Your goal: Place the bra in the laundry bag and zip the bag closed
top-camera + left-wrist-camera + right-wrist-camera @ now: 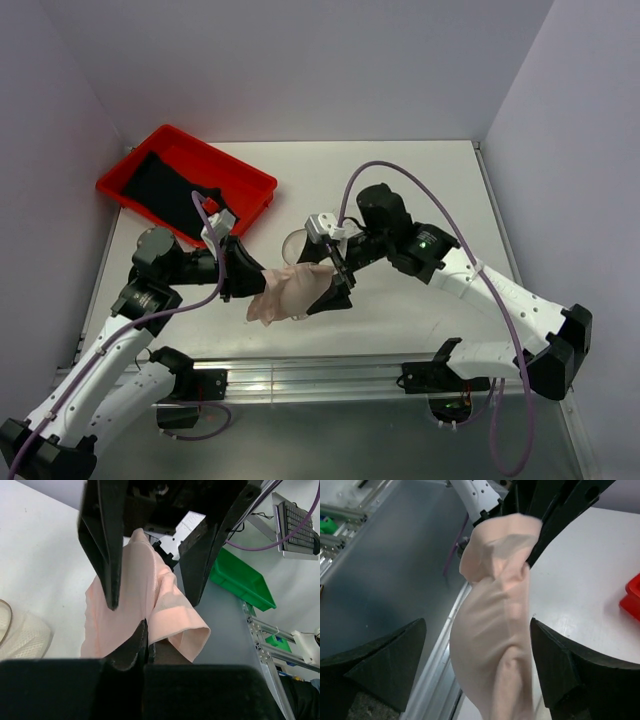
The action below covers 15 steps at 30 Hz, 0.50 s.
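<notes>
- Pale lilac walls (pixel 300 60) closed in a white table (pixel 420 190) on three sides.
- Near the middle of the table's near edge, slightly toward the left, hung the bra (pixel 285 295), a pale pink, crumpled bundle.
- From the left came the left gripper (pixel 262 285); its jaws were clenched on the bra's fabric, as the left wrist view showed.
- Facing it from the right was the right gripper (pixel 335 288), with its jaws spread wide on either side of the bra and not pinching it.
- Whether the bra's lower fold touched the table could not be told.
- Just beyond the bra, toward the table's middle, lay the laundry bag (pixel 293 243). Only a round patch of white mesh with a pale rim showed, the rest being hidden behind the grippers.
- At the far left corner sat a red tray (pixel 250 180), set at an angle, with a black cloth (pixel 165 185) lying in it.
- A green bin (pixel 240 580) stood beyond the table's near edge.
</notes>
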Each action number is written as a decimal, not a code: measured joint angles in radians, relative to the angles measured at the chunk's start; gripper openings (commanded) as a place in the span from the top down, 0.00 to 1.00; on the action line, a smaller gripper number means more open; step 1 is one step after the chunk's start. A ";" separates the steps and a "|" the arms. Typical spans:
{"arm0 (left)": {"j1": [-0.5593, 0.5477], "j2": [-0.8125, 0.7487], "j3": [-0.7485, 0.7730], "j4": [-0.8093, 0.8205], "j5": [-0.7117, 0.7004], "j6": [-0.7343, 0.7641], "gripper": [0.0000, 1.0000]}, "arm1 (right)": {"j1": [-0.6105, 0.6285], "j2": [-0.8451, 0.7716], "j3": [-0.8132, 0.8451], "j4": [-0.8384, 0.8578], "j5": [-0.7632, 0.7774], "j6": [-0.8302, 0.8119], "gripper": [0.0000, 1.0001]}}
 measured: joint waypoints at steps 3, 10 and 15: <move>-0.002 0.002 0.010 -0.011 -0.003 0.005 1.00 | 0.005 -0.038 -0.092 0.105 -0.011 0.089 0.27; -0.002 0.005 0.048 -0.056 -0.059 0.056 0.39 | 0.005 -0.090 -0.143 0.247 0.038 0.244 0.91; -0.002 -0.021 0.079 -0.184 -0.313 0.066 0.24 | 0.002 -0.137 -0.188 0.337 0.152 0.336 1.00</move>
